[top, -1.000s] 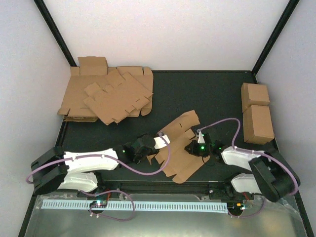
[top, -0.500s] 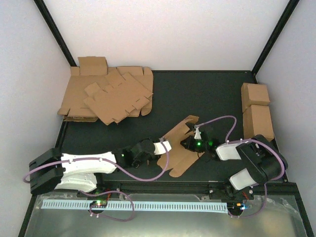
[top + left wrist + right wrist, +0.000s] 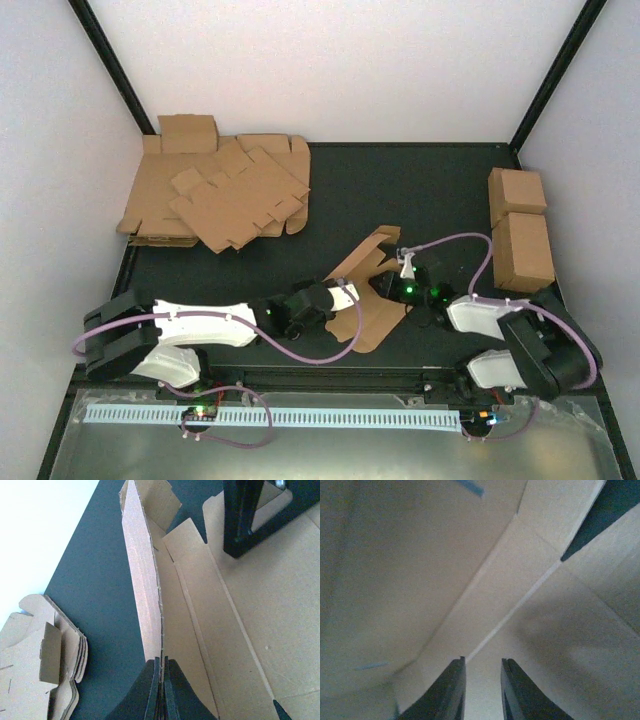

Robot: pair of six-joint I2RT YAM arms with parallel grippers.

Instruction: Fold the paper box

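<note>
Though partly flat, paper box (image 3: 260, 605) wall upright in left tool (image 3: 161, 666)

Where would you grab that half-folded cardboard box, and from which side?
Pinch the paper box by its raised wall's near end, from the left, as the left tool does: that wall stands upright and thin, while the base lies flat.

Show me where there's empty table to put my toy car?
Biggest bare patch: the far middle of the table, between the heap of cardboard sheets and the two cardboard cuboids. It is crowded at the near middle, around the paper box.
</note>
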